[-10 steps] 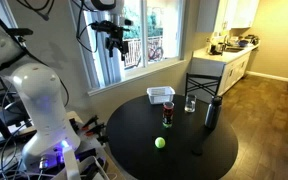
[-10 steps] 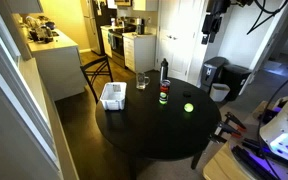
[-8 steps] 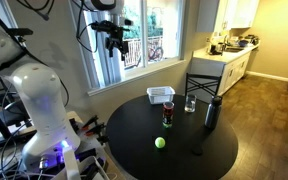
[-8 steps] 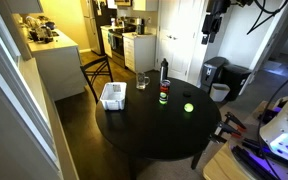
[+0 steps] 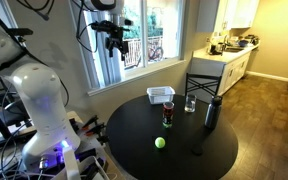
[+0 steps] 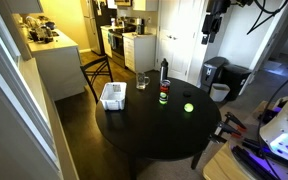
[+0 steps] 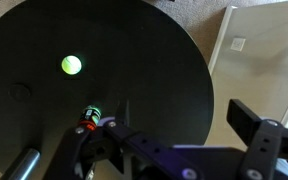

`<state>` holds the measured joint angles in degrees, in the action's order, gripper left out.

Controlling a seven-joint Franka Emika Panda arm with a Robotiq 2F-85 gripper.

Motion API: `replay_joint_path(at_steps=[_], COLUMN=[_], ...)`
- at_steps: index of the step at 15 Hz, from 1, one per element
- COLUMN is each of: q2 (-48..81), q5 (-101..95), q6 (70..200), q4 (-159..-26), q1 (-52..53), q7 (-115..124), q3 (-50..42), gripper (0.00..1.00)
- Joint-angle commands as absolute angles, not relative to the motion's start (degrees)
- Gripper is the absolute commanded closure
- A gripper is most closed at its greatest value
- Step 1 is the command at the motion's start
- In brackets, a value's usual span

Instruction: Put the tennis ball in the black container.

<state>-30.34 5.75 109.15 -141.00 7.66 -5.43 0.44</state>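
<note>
The yellow-green tennis ball (image 5: 160,143) lies on the round black table (image 5: 134,130), near its middle, and shows in both exterior views (image 6: 188,107). In the wrist view the tennis ball (image 7: 72,66) is far below on the table (image 7: 134,40). My gripper (image 5: 117,42) hangs high above the table, near the window, well apart from the ball; it also shows in an exterior view (image 6: 210,32). Its fingers (image 7: 179,125) are spread and empty. A black bin-like container (image 6: 213,70) stands on the floor beyond the table.
On the table stand a white basket (image 5: 161,95), a drinking glass (image 5: 190,103), a dark bottle (image 5: 212,113) and a small can with a red band (image 5: 168,117). A dark chair (image 5: 202,88) stands at the table. A pale bucket (image 6: 220,92) sits by the black container.
</note>
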Motion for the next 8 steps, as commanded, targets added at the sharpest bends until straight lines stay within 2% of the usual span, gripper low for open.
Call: replay_joint_path(at_steps=[1,8], q2=[-30.2,-26.1], q5=[5.1,0.1], q6=[109.1,121.5], q4=[-141.0,-143.6], q1=[6.6,3.1], q7=[-5.7,-5.8], q3=[1.3,0.0], gripper=[0.0,0.0])
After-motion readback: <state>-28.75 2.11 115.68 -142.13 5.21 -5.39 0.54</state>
